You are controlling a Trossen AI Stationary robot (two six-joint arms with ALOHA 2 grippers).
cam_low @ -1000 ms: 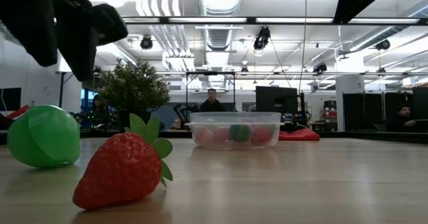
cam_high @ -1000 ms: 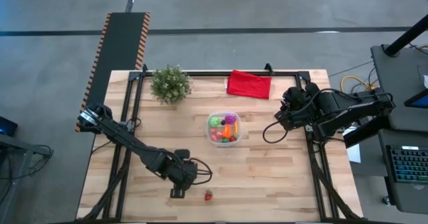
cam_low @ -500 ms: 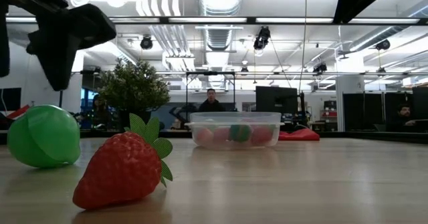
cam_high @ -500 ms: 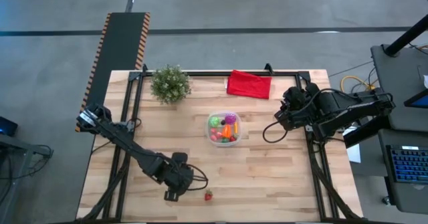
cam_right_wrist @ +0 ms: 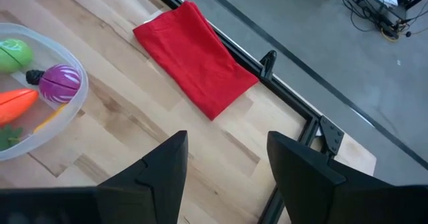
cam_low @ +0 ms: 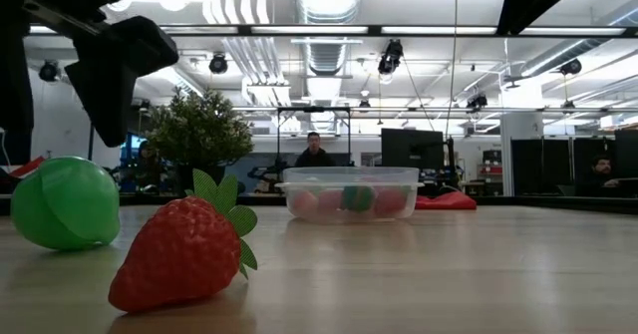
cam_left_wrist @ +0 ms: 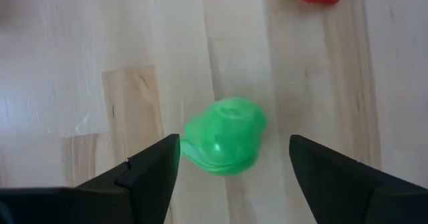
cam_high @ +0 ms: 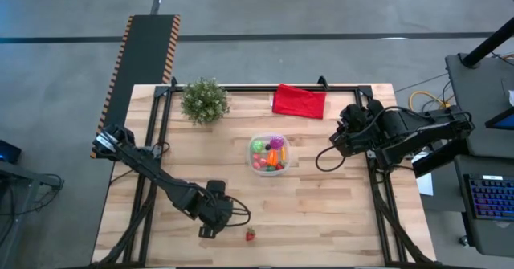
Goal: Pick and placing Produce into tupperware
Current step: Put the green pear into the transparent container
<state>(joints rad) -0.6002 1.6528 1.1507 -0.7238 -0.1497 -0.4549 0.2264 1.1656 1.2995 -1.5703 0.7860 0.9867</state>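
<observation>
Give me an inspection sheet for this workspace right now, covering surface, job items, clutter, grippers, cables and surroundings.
Surface: wooden table, butcher-block top.
Job's things: tupperware mid-table holding several produce pieces; green toy fruit and strawberry loose near the front edge.
Clutter: potted plant and red cloth at the back edge.
Grippers: left gripper open above the green toy fruit, not touching; right gripper open, parked at the right side.
Cables: black cable looped by the right arm.
Surroundings: people at desks behind.
</observation>
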